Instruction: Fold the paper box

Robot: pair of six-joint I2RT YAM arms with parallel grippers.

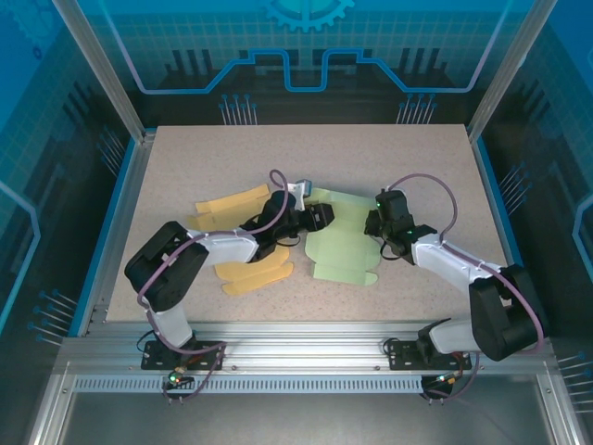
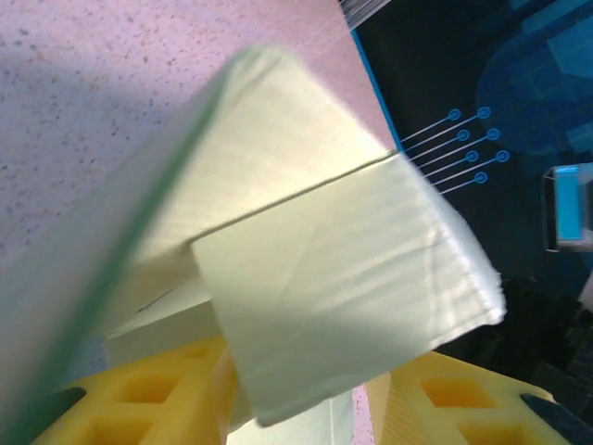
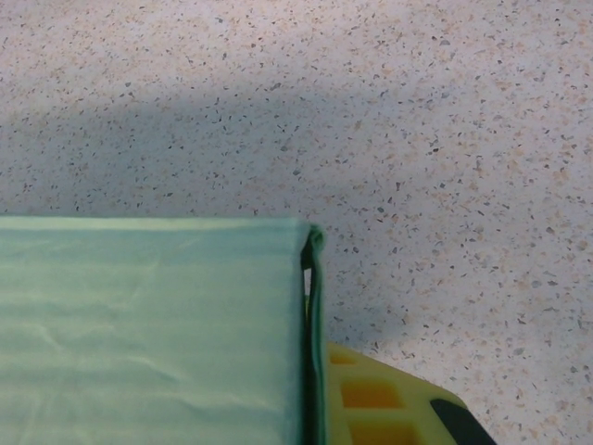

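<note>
The pale green paper box (image 1: 345,248) lies mostly flat on the middle of the table, flaps spread. My left gripper (image 1: 315,219) is at its left edge. In the left wrist view a raised, folded flap of the paper box (image 2: 334,278) stands between the yellow fingers (image 2: 139,394), which are part open. At the box's right edge is my right gripper (image 1: 374,226). There the doubled green edge of the paper box (image 3: 148,343) lies against one yellow finger (image 3: 389,408); the other finger is hidden under the paper, and the jaws are pinched shut on that edge.
A flat yellow paper box lies left of the green one, partly hidden under my left arm. The speckled table (image 1: 185,158) has blue rails and frame posts around it.
</note>
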